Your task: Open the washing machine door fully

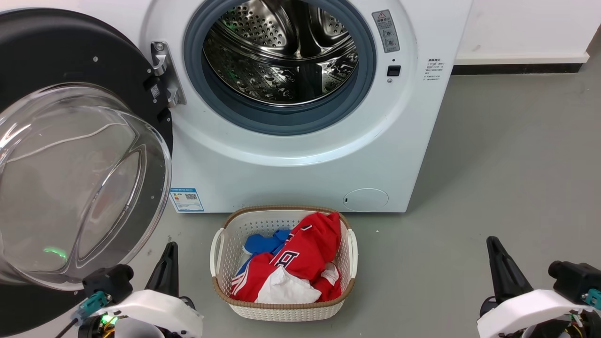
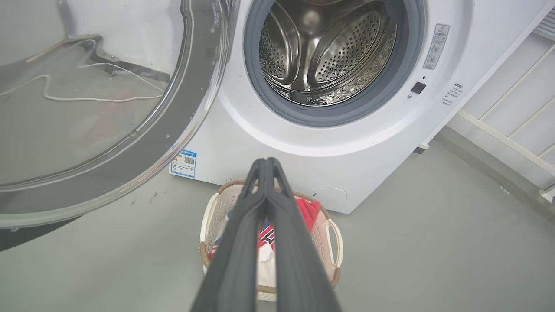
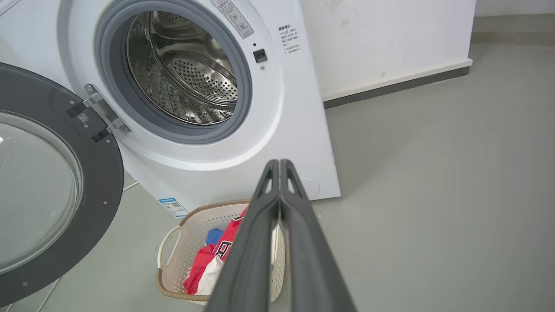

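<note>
The washing machine door (image 1: 70,56) stands swung out to the left of the drum opening, held by a bright metal hinge (image 1: 165,70) on the opening's left edge. It is a broad glossy black disc, and its clear glass bowl (image 1: 80,178) bulges toward the head camera, smooth and rounded. Through the glass, in the left wrist view, a thin white line, perhaps a cord (image 2: 86,99), crosses the floor.

The washing machine (image 1: 291,164) is a white, smooth-fronted box. Its round mouth is lined with a blue-grey rubber gasket (image 1: 281,123), and behind it the perforated steel drum (image 1: 277,51) gleams. Low on the front sit a small blue label sticker (image 1: 187,200) and a round white flap (image 1: 365,199).

Just before the machine, on the floor, stands a white woven-look laundry basket (image 1: 284,311) with a brown rim and loop handles. In it lie a crumpled red garment (image 1: 305,256) with white lettering, a blue piece (image 1: 260,244) and a white cloth (image 1: 287,290).

The floor (image 1: 497,188) is plain matte grey. A white wall (image 1: 521,28) with a dark skirting strip (image 1: 516,69) rises to the right of the machine.

The left gripper (image 2: 265,162) and the right gripper (image 3: 279,162) each have their jaws clenched together on nothing, well apart from the door, either side of the basket.
</note>
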Controlling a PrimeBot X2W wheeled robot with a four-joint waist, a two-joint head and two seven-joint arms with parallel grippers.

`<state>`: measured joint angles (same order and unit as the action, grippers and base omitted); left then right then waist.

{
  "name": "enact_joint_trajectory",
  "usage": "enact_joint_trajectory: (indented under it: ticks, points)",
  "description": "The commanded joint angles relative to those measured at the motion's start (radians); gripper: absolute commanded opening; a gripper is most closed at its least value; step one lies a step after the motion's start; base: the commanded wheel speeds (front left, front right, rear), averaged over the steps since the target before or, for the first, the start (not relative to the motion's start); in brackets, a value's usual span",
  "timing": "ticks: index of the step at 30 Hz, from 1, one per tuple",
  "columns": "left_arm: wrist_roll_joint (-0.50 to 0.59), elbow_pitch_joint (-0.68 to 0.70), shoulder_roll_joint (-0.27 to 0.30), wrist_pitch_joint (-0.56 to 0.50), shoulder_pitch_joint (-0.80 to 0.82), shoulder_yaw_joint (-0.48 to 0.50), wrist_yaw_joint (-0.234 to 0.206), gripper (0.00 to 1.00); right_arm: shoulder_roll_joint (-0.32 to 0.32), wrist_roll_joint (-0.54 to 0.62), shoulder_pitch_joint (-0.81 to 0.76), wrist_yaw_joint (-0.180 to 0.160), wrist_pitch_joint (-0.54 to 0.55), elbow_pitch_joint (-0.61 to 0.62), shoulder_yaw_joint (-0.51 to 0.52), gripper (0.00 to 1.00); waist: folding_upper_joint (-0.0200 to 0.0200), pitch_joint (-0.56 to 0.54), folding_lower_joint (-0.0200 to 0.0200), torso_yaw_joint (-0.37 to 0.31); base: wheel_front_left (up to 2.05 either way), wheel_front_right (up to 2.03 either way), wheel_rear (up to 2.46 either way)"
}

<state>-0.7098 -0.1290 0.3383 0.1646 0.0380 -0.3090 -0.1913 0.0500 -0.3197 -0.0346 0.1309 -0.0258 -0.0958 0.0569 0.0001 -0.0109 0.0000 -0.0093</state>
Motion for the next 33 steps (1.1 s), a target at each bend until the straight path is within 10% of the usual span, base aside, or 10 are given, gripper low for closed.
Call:
enact_joint_trajectory:
  ticks: [1, 33]
  points:
    - [-0.031, 0.008, 0.001, -0.006, 0.029, 0.023, 0.013, 0.0, 0.0, -0.045, 0.031, 0.0, 0.002, 0.009, 0.004, 0.0, -0.0001, 0.0, 0.0, 0.0, 0.0, 0.0, 0.0]
    - [-0.392, -0.044, -0.109, -0.11, 0.051, 0.177, 0.14, 0.0, 0.0, -0.552, 0.081, 0.0, 0.057, -0.053, 0.025, 0.0, -0.0001, 0.004, 0.0, 0.003, 0.0, 0.0, 0.0]
